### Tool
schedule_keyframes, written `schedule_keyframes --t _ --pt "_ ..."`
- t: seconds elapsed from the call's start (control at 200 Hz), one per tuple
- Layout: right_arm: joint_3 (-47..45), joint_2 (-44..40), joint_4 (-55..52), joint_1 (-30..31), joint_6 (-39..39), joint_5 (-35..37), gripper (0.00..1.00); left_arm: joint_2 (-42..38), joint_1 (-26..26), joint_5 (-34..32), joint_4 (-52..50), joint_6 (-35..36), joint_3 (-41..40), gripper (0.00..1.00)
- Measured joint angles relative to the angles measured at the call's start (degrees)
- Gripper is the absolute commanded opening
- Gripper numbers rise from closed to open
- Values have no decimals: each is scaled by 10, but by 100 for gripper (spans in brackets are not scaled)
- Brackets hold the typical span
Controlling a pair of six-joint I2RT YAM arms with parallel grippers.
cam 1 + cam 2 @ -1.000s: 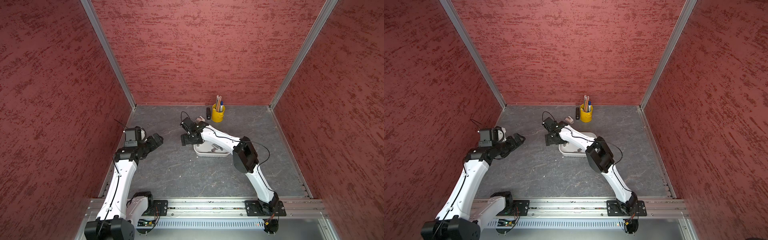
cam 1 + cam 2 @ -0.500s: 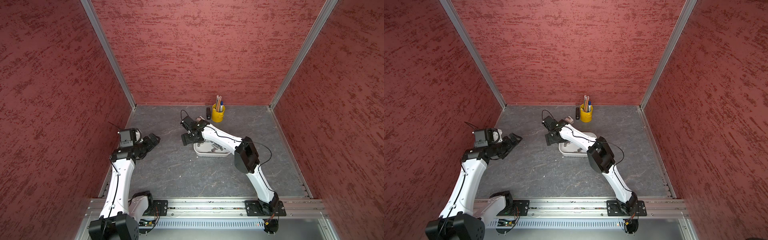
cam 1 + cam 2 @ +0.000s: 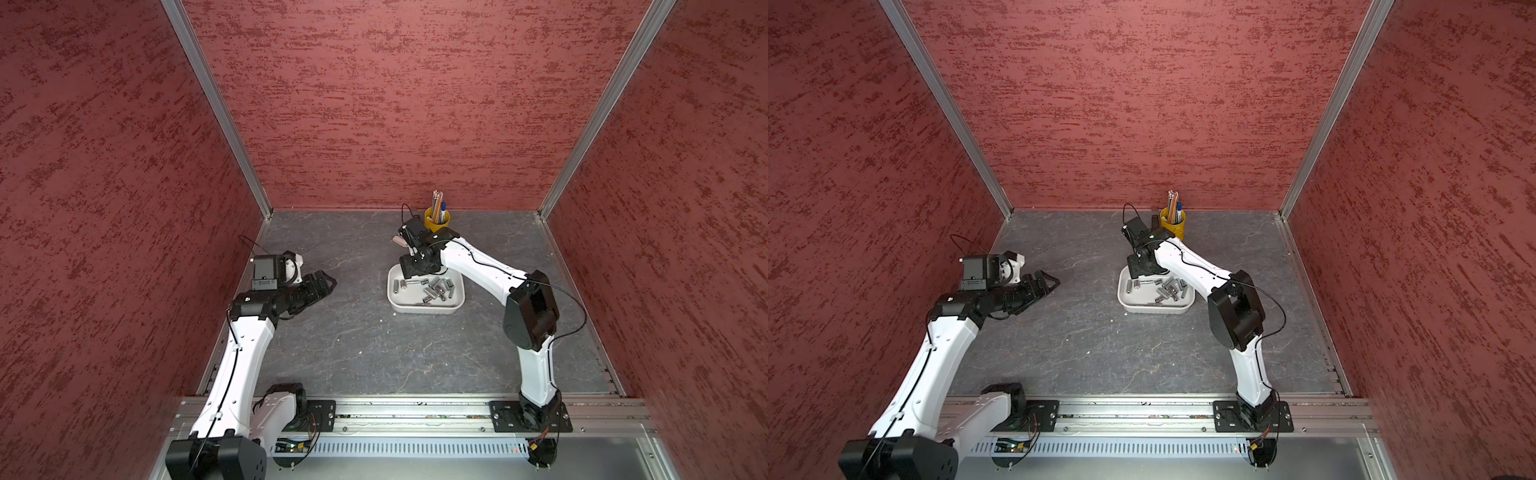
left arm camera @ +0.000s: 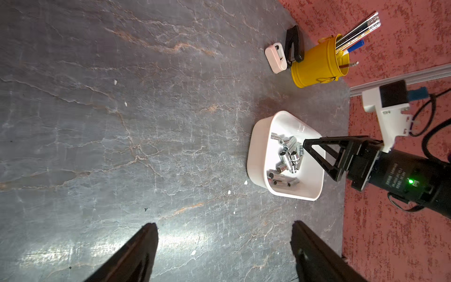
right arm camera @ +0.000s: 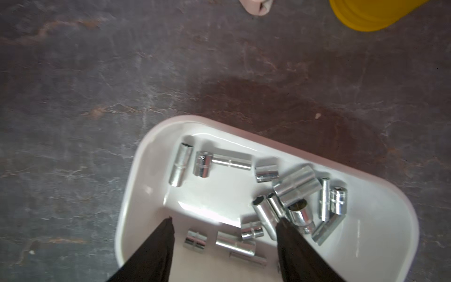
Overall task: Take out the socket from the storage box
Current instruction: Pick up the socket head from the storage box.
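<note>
The storage box [image 5: 136,190] sat on the desk [image 3: 353,340] at six o'clock from the yellow cup [image 3: 436,224], sockets [image 5: 296,185] loose inside. The right jaws hung half-spread over them, gripping nothing; the left jaws, at the box's nine o'clock, gaped wide, empty.

Glossy white plastic storage box [image 5: 141,195], shiny chrome-look metal sockets [image 5: 296,185], matt veined stone-look tabletop [image 5: 97,73]

Loose sockets [image 5: 296,186] litter the storage box [image 5: 141,190] — right claw [image 5: 225,219] spread above.
</note>
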Motion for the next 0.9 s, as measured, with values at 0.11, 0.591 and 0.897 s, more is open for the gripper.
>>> schedule_keyframes --t 0.11,0.591,0.897 --pt "-8 15 0 -12 -9 2 61 1 -3 -7 -5 3 0 87" --pt "-5 86 1 -42 -49 4 57 1 -3 -17 -8 8 0 87" --pt "9 114 7 -49 -63 4 54 4 -3 -18 -8 8 0 87"
